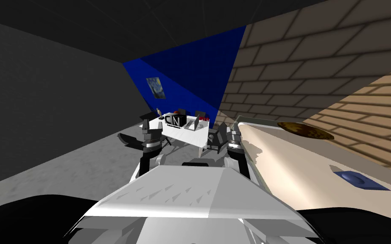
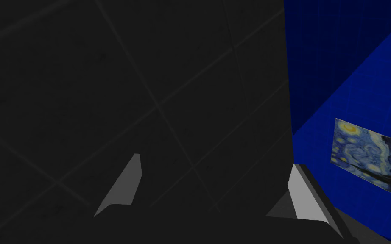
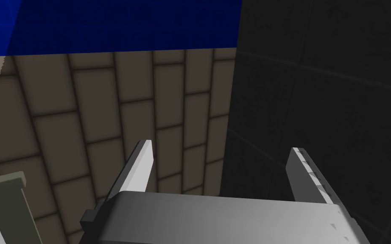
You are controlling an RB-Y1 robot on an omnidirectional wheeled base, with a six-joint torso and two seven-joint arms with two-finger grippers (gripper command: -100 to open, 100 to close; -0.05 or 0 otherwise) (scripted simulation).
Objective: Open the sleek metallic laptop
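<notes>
Now holding left gripper (image 1: 151,127) and right gripper (image 1: 228,129) raised mid-frame, both spread open; struggling to make out small things on table (image 1: 186,134).

Left arm (image 1: 146,159): forearm raised ahead of the chest. Left gripper (image 1: 151,125): pointing up, fingers (image 2: 127,186) standing wide apart.
Right arm (image 1: 241,163): forearm raised alongside, level with the left. Right gripper (image 1: 228,129): pointing up, its two blades likewise spread wide.
</notes>
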